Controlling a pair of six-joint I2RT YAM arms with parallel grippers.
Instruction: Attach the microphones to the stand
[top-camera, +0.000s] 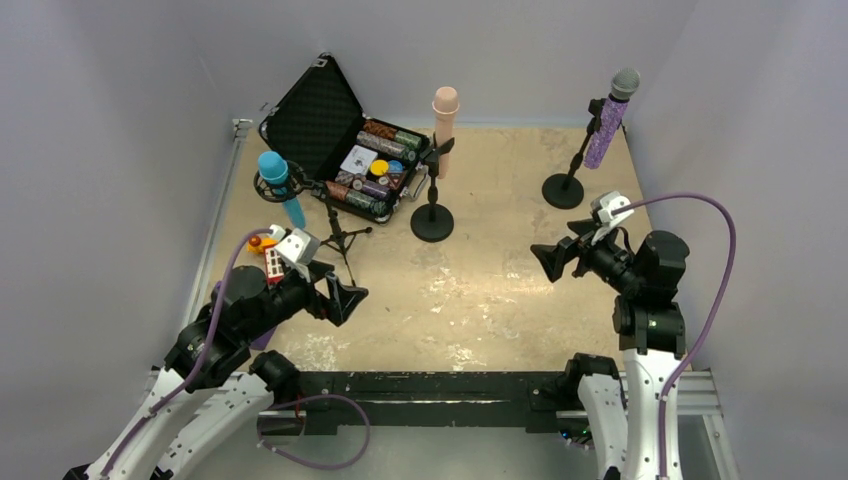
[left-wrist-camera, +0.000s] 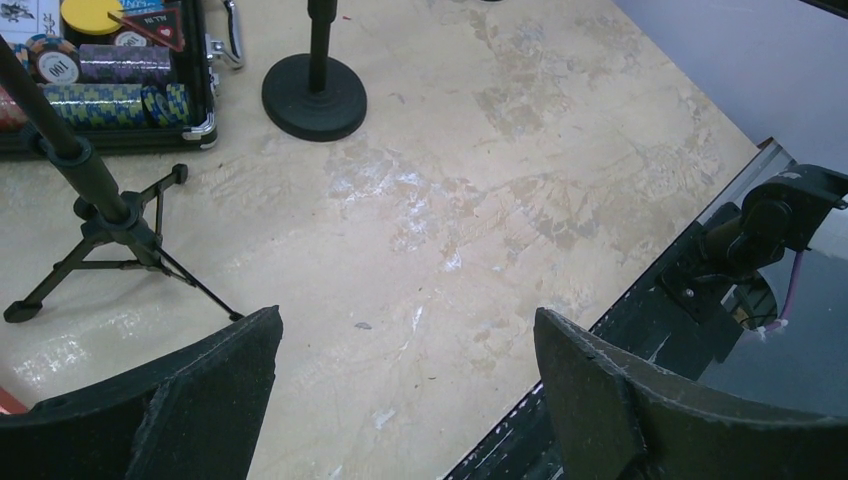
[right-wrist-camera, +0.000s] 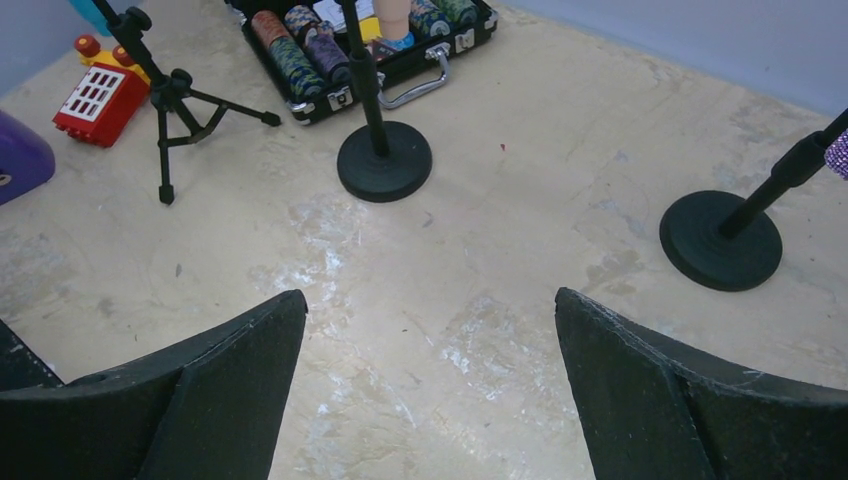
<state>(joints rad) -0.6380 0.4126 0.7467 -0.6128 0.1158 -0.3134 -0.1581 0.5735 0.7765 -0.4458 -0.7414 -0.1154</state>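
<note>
Microphones (top-camera: 445, 112) on stands (top-camera: 432, 225), mostly cropped in wrist views; both jaws gape wide, empty.

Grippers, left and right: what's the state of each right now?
Left gripper: open, holding nothing.
Right gripper: open, holding nothing.

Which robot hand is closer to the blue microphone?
Left. The left hand sits just in front of the blue microphone, on the same side. The right hand is far off on the other side, nearer the purple microphone.
</note>
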